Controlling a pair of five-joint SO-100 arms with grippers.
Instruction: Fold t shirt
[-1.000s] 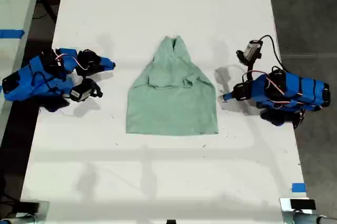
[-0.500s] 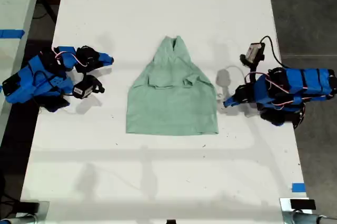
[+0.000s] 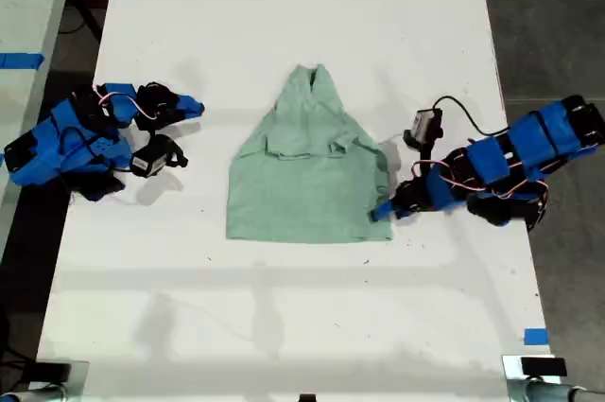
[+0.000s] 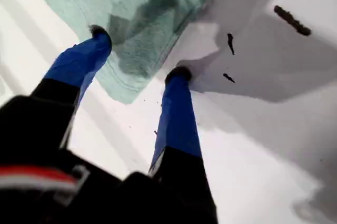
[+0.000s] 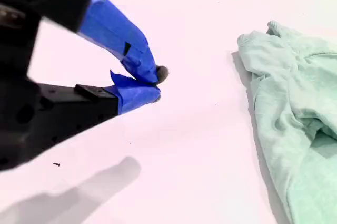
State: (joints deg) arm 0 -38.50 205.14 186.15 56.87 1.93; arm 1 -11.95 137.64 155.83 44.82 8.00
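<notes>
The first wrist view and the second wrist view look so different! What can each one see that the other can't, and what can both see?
Only the first wrist view shows my first end effector, open and straddling a corner of the shirt, one fingertip over the cloth and one over the table, plus dark specks on the table.

Only the second wrist view shows my second end effector, its tips together with nothing between them, well away from the shirt, and the shirt's bunched, narrow end.

Both show the mint shirt lying on the white table.

Wrinkled soft cloth t shirt (image 3: pixel 309 170) on smooth matt table (image 3: pixel 284 307).
</notes>
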